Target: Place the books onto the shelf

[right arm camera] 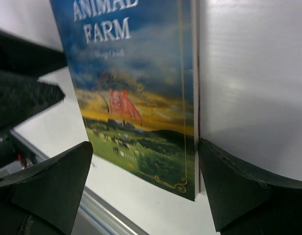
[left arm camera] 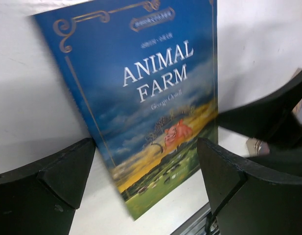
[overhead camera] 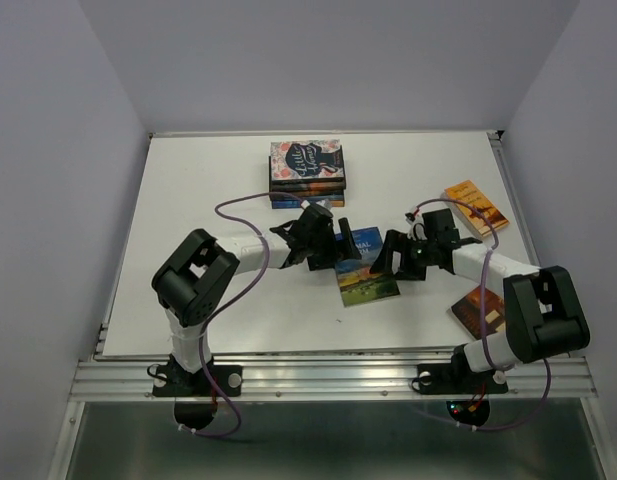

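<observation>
Overhead, blue-orange book (overhead camera: 369,279) partly hidden.

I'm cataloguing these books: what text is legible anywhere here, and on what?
"ANIMAL FARM": cover of the blue book.
"George Orwell": same cover, faint.
Its banner above the title: too blurred.
Titles on the pink book atop the stack and the orange book: too small.

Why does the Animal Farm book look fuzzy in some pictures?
Left wrist view: the Animal Farm book is slightly smeared, though its title reads; right wrist view: it sits very close, lettering soft, with a bright sheen on the table; top view: small but sharp, evenly lit.
</observation>
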